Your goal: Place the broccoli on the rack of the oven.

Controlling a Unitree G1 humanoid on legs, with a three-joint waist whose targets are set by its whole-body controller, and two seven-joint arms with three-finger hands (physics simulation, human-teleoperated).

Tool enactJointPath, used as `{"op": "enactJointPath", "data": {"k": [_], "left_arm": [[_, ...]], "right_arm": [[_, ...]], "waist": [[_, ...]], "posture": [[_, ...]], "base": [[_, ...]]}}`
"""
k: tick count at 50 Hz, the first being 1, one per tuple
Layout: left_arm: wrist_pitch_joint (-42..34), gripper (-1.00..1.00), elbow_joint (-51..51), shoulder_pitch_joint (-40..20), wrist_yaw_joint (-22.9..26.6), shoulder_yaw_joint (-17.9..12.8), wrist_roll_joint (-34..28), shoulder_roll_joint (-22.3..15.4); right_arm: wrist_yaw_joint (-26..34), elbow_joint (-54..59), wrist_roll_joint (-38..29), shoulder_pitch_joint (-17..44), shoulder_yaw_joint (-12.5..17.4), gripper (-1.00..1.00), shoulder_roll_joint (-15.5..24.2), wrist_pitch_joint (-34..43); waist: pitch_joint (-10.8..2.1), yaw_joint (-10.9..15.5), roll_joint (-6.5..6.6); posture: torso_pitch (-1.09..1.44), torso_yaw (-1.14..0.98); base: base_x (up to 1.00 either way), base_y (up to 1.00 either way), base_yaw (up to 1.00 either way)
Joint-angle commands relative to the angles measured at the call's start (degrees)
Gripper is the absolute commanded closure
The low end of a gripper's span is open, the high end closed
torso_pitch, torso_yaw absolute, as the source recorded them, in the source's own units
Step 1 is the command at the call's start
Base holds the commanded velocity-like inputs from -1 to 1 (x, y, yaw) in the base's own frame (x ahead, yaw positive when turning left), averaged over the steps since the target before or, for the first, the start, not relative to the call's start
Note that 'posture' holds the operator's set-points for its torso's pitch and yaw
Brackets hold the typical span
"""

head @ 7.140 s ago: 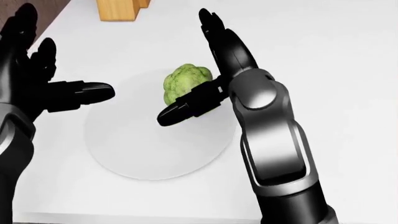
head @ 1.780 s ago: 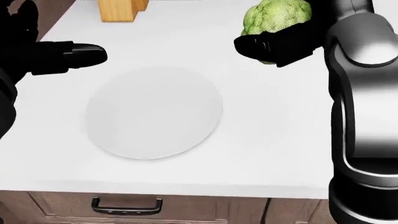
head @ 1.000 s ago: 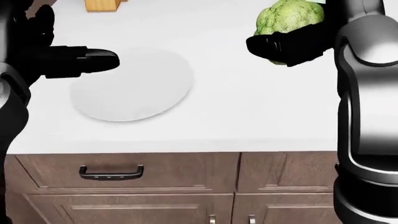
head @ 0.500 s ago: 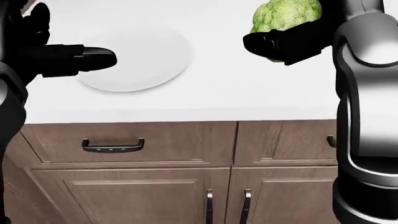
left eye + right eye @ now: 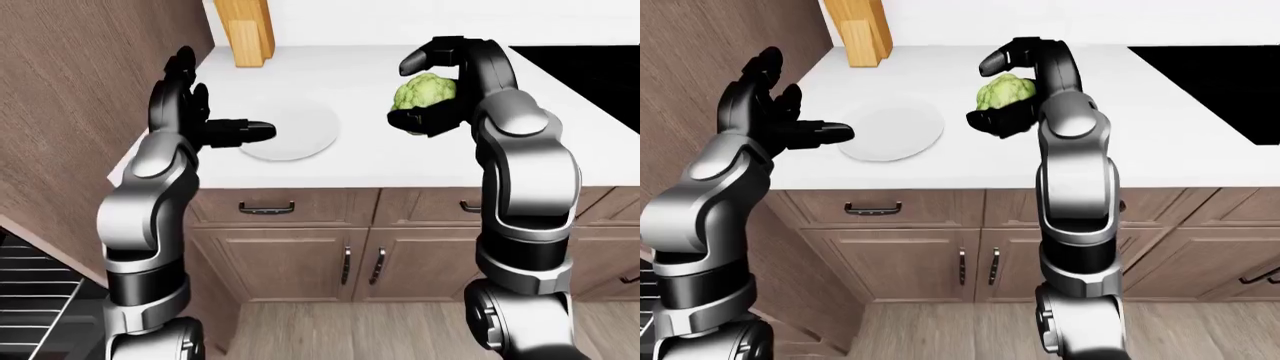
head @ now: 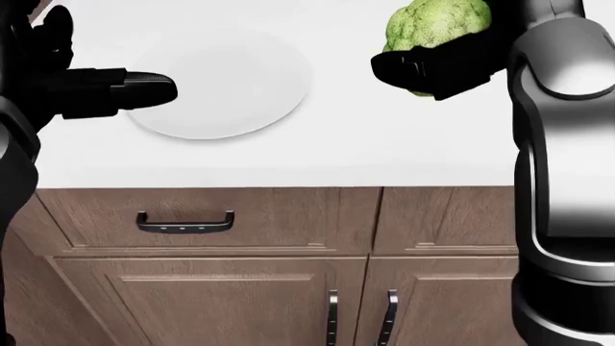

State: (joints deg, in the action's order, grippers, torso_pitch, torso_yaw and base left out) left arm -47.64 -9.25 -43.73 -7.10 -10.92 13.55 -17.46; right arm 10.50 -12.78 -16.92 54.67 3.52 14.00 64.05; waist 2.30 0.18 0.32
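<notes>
White countertop [image 6: 384, 144] now fills only the head view's top, cabinet doors showing below: the camera has backed away. Oven rack [image 5: 30, 292] sits at lower left. Left hand [image 5: 185, 120] hangs spread, empty. Plate [image 6: 226, 90] lies bare. Right hand [image 6: 437, 61] clasps the broccoli [image 6: 432, 25], lifted clear; carrying appears underway.

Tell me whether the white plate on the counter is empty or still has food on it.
Empty. The plate shows only bare white surface; the broccoli is held up in the right hand, off to the plate's right.
</notes>
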Motion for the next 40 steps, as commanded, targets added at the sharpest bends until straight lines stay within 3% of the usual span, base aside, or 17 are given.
{"op": "enactJointPath", "data": {"k": [1, 5, 7, 15, 17, 20, 23, 25, 26, 27, 28, 31, 37, 38, 39, 40], "left_arm": [[1.4, -1.0, -2.5, -2.3, -0.1, -0.4, 0.0, -0.7], [1.5, -1.0, -2.6, -2.0, -0.1, -0.4, 0.0, -0.5], [1.6, -1.0, -2.5, -2.0, 0.0, -0.4, -0.1, -0.5], [2.3, -1.0, -2.0, -1.7, 0.1, -0.2, -0.3, -0.3], [2.3, -1.0, -2.1, -1.7, 0.1, -0.1, -0.3, -0.2], [2.1, -1.0, -2.4, -1.5, 0.1, -0.2, -0.3, -0.1], [1.8, -1.0, -2.8, -1.3, 0.0, -0.3, -0.3, -0.1], [1.8, -1.0, -2.9, -1.2, 0.0, -0.4, -0.2, -0.2], [1.9, -1.0, -2.9, -1.2, 0.0, -0.4, -0.2, -0.1], [2.0, -1.0, -2.8, -1.1, 0.1, -0.4, -0.2, -0.1], [2.1, -1.0, -2.7, -1.1, 0.1, -0.4, -0.2, -0.2], [2.0, -1.0, -2.4, -1.5, 0.2, -0.5, -0.2, -0.4], [2.0, -1.0, -2.6, -1.2, 0.1, -0.4, -0.2, -0.3], [2.2, -1.0, -2.5, -1.2, 0.1, -0.4, -0.2, -0.3], [2.1, -1.0, -2.5, -1.3, 0.1, -0.4, -0.2, -0.3], [2.2, -1.0, -2.4, -1.3, 0.1, -0.4, -0.2, -0.3]], "right_arm": [[-0.2, -2.2, -0.8, 2.3, 0.6, 1.0, 0.7, -1.9], [0.0, -2.2, -1.1, 2.1, 0.7, 1.0, 0.5, -1.8], [0.1, -2.3, -1.3, 2.4, 0.6, 1.0, 0.5, -1.6], [-0.1, -2.1, -1.4, 1.8, 0.8, 1.0, 0.2, -2.2], [-0.2, -2.2, -1.5, 1.4, 0.8, 1.0, 0.1, -2.4], [-0.1, -2.3, -1.5, 1.2, 0.8, 1.0, 0.1, -2.6], [-0.1, -2.4, -1.6, 1.1, 0.7, 1.0, 0.1, -2.5], [0.0, -2.6, -1.7, 1.2, 0.6, 1.0, 0.0, -2.3], [0.0, -2.5, -1.8, 1.2, 0.5, 1.0, 0.0, -2.3], [0.1, -2.5, -1.8, 1.2, 0.5, 1.0, 0.0, -2.4], [0.0, -2.3, -1.8, 1.2, 0.5, 1.0, -0.1, -2.5], [0.1, -2.0, -2.0, 1.2, 0.4, 1.0, -0.2, -2.8], [0.0, -1.9, -2.1, 1.3, 0.3, 1.0, -0.6, -2.8], [0.1, -1.9, -2.2, 1.3, 0.3, 1.0, -0.6, -2.7], [0.1, -1.9, -2.2, 1.3, 0.3, 1.0, -0.6, -2.8], [0.1, -1.8, -2.2, 1.4, 0.3, 1.0, -0.6, -2.8]], "waist": [[-2.97, 0.0, 0.5], [-2.33, 0.6, -0.01], [-2.91, 0.4, -0.26], [-3.02, 0.8, -1.59], [-2.95, 1.2, -0.78], [-1.57, 1.3, 1.36], [-1.05, 1.5, 3.94], [-1.14, 1.7, 6.53], [-2.42, 1.7, 7.79], [-1.06, 2.0, 6.29], [-1.59, 1.7, 6.54], [-2.79, 2.1, 4.81], [-1.31, 0.2, 0.83], [-1.59, -0.2, -1.08], [-2.62, -0.7, -4.75], [-0.94, -0.6, -1.23]], "posture": [[0.0, 0.0], [0.0, 0.0], [0.0, 0.0], [0.0, 0.0], [0.0, 0.0], [0.0, 0.0], [0.0, 0.0], [0.0, 0.0], [0.0, 0.0], [0.0, 0.0], [0.0, 0.0], [0.0, 0.0], [0.0, 0.0], [0.0, 0.0], [0.0, 0.0], [0.0, 0.0]], "base": [[0.0, 0.0, 0.15], [-0.05, 0.0, 0.47], [-0.19, 0.0, 0.79], [-0.3, 0.0, 0.87], [-0.4, 0.0, 0.94], [-0.41, 0.0, 0.95], [-0.41, 0.0, 0.95], [-0.41, 0.0, 0.95], [-0.41, 0.0, 0.95], [-0.4, 0.0, 0.95], [-0.4, 0.0, 0.95], [-0.41, 0.0, 0.95], [-0.41, 0.0, 0.95], [-0.41, 0.0, 0.95], [-0.41, 0.0, 0.95], [-0.41, 0.0, 0.95]]}}
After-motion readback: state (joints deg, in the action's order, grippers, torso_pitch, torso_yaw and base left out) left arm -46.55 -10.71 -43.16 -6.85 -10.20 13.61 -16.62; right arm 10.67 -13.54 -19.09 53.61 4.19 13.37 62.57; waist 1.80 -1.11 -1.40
